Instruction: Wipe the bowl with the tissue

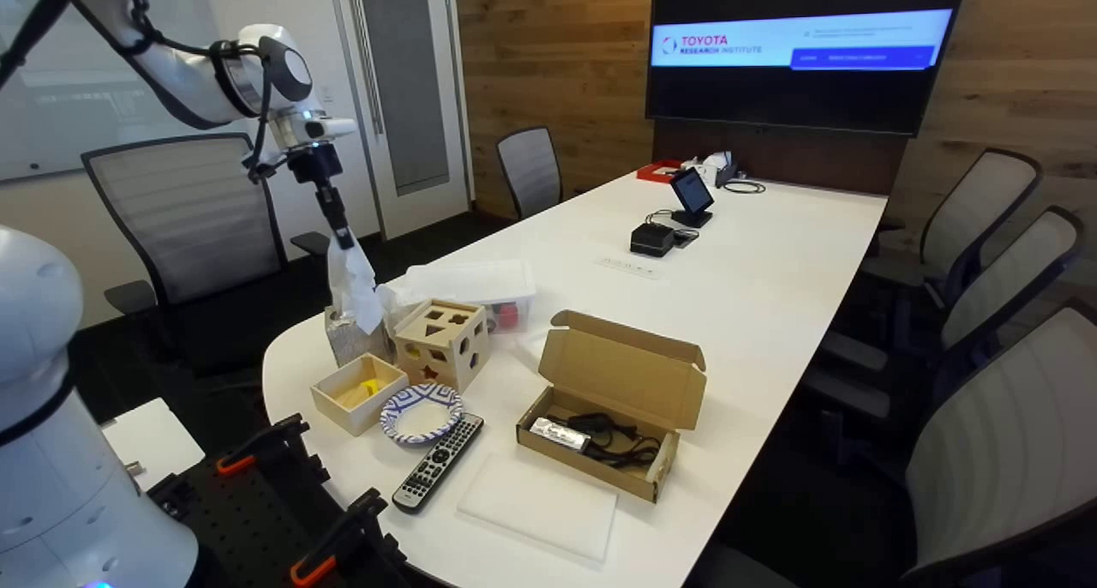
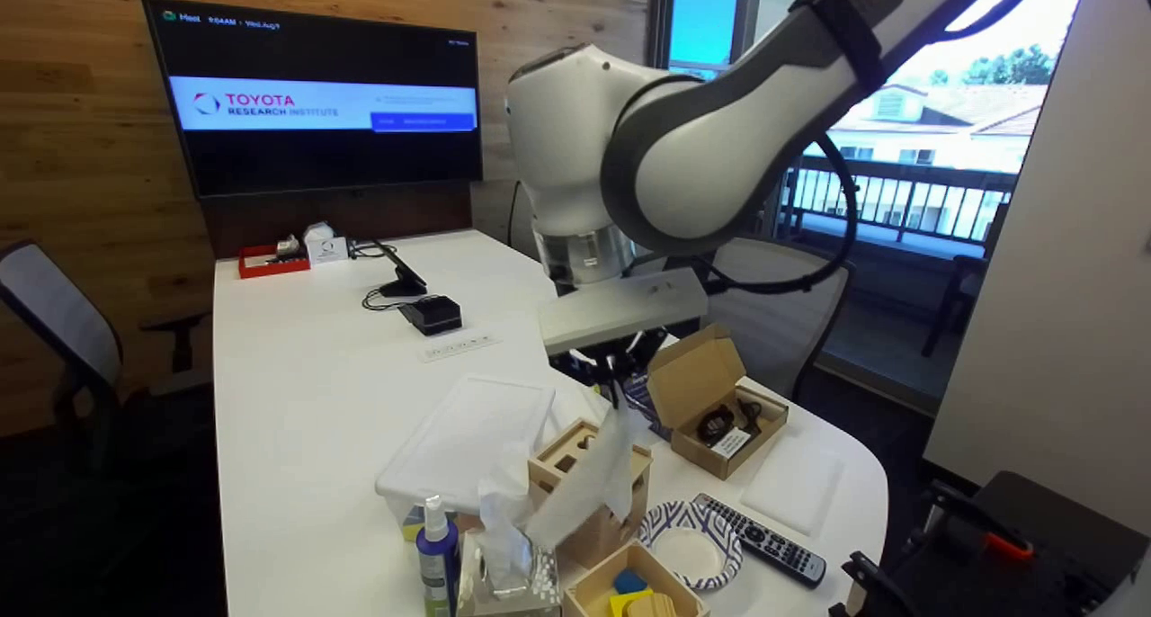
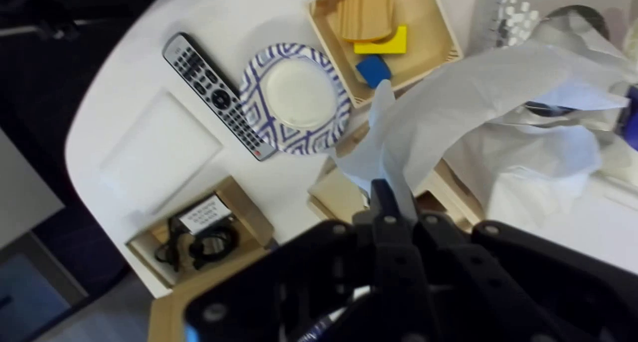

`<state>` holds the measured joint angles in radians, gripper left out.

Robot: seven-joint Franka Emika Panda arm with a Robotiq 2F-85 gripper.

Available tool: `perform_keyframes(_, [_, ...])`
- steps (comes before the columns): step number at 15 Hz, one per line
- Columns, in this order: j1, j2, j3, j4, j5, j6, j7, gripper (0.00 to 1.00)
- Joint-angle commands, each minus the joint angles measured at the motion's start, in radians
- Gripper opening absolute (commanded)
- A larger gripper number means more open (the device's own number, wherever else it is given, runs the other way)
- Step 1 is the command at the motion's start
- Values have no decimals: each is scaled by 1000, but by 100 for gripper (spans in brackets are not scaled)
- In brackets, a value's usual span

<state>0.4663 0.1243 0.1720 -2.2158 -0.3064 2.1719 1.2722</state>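
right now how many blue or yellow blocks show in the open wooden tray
2 in the tray: in the wrist view, the yellow block shows beside the plain wooden piece, the blue block lower in that picture. More could be hidden under the wooden piece.

arm [image 2: 710,181] bent, end effector [image 1: 344,241] pointing down (slightly tilted), fingers [image 3: 387,205] pinched together

You have one bowl [image 3: 301,93], one remote [image 3: 218,97], one wooden cube [image 1: 448,352], one wooden tray [image 1: 377,406], one cardboard box [image 1: 621,369] and one spray bottle [image 2: 438,554].
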Motion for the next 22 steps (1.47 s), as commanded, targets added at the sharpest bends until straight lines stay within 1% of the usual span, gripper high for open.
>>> perform_keyframes(1, [-44, -84, 31, -175, -5, -4, 193, 0])
perform_keyframes(5, [-104, -89, 24, -313, 14, 41, 367, 0])
perform_keyframes(7, [-143, -63, 9, -363, 16, 99, 441, 0])
perform_keyframes(9, [-184, -22, -9, -395, 10, 192, 511, 0])
perform_keyframes(12, [-222, 57, -56, -410, -34, 408, 592, 0])
perform_keyframes(13, [-223, 87, -79, -403, -55, 465, 618, 0])
perform_keyframes(14, [-217, 110, -104, -393, -77, 496, 641, 0])
perform_keyframes(15, [-205, 135, -131, -382, -100, 521, 669, 0])
perform_keyframes(17, [-186, 176, -170, -363, -117, 535, 692, 0])
perform_keyframes(22, [-170, 316, -195, -299, -65, 615, 632, 0])
